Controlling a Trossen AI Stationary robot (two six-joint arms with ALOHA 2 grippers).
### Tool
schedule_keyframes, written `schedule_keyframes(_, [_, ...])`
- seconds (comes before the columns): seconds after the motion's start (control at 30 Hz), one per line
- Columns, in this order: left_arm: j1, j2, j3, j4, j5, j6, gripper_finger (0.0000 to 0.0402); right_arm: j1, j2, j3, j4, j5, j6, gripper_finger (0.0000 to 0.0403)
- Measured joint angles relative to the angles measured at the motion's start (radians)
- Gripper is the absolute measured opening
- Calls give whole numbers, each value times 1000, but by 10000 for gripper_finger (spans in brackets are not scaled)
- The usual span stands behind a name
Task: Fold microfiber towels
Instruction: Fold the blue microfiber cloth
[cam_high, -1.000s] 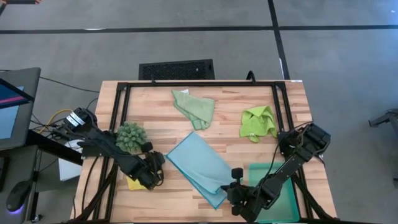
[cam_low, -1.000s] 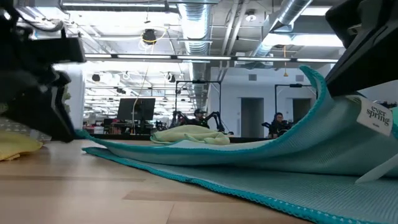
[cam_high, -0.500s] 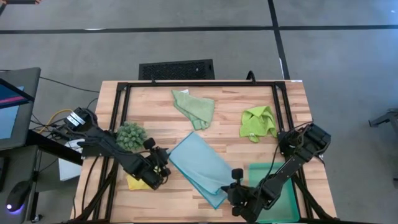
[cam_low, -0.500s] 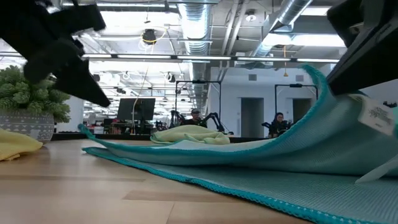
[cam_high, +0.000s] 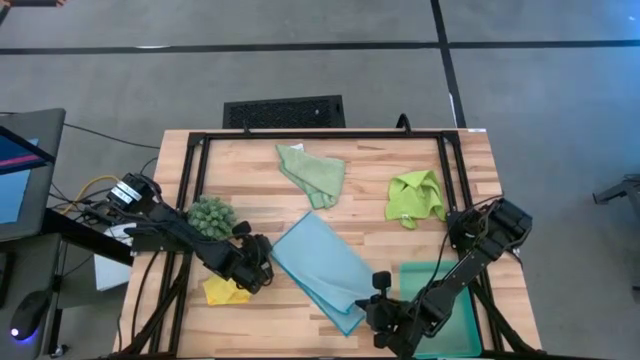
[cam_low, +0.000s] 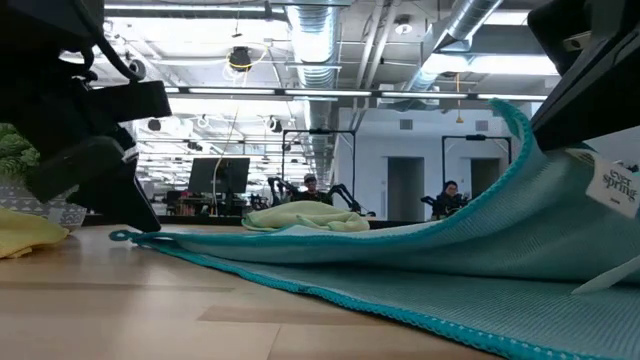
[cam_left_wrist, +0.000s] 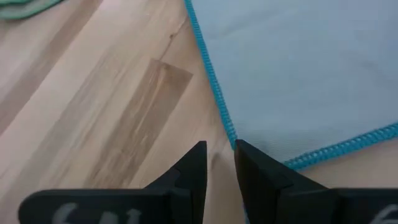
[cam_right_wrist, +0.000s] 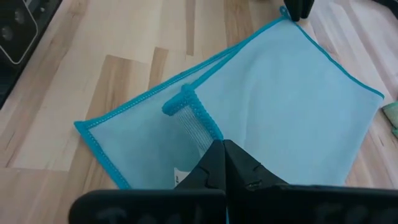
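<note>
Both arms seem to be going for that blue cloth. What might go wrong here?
The left gripper is at the light blue towel's corner with its fingers narrowly apart; they could pinch only the hem or miss it. The right gripper pinches a small fold, which might slip out when lifted.

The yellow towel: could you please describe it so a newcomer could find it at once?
Start at the wooden table and go to its near left corner. There, beside the left gripper and below the spiky green clump, lies the yellow towel, crumpled, the only yellow cloth.
</note>
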Motion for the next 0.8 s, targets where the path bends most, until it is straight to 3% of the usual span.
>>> schedule_keyframes(0.37, [0, 3, 0, 4, 17, 2, 74, 0, 0, 0, 34, -47, -11, 8])
schedule_keyframes(0.67, [0, 3, 0, -1, 14, 2, 74, 0, 0, 0, 220, -277, -155, 8])
schedule_keyframes(0.8, [0, 3, 0, -5, 13, 2, 74, 0, 0, 0, 224, -300, -165, 8])
